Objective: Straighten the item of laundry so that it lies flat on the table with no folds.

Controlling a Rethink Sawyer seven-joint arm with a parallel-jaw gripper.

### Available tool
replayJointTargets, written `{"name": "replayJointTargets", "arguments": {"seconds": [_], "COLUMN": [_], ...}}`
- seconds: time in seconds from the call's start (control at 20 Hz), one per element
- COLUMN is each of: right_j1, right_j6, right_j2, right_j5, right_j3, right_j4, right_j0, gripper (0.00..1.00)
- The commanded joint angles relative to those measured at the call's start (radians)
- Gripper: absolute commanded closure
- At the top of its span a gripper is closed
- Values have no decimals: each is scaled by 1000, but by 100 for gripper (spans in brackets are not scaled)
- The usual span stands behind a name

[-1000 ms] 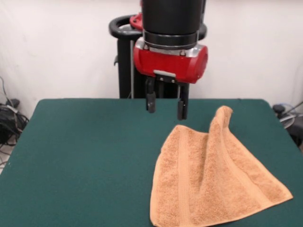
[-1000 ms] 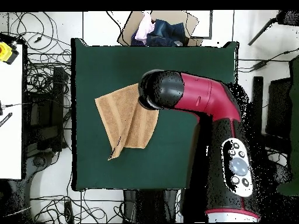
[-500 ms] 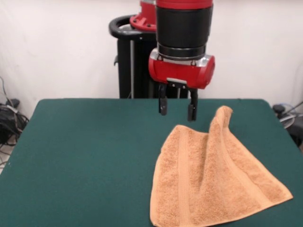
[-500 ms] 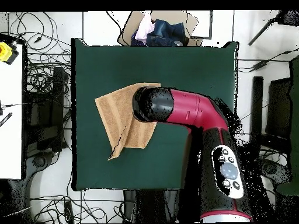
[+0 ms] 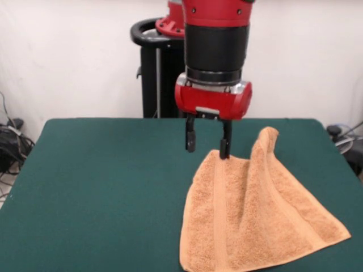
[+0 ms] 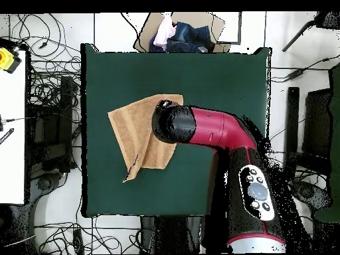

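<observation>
The large rectangular tabletop (image 5: 102, 187), covered in dark green felt-like cloth, carries the small light orange-tan terry-cloth towel (image 5: 249, 226) on the side that is right in the front view, toward the camera. The red and black arm's gripper (image 5: 207, 146) hangs high above the towel's near left part, jaws apart, holding nothing; one black finger appears level with the cloth's edge, the other against bare felt. I judge the task barely begun: most of the towel lies spread, but a tall ridge rises to a peaked corner (image 5: 267, 136) at its far side, and that fold remains to be pulled out. The fabric is fuzzy and looped, with a flat woven band (image 5: 219, 209) along it.
</observation>
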Motion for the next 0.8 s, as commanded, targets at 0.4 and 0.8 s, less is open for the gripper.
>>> {"name": "replayJointTargets", "arguments": {"seconds": [0.4,0.8], "right_j1": [70,-19], "right_j6": [-59,-10], "right_j2": [127,188], "right_j5": [-164,-21], "right_j3": [151,305], "right_j4": [-121,-34], "right_j0": [-67,-101], "gripper": [0,0]}}
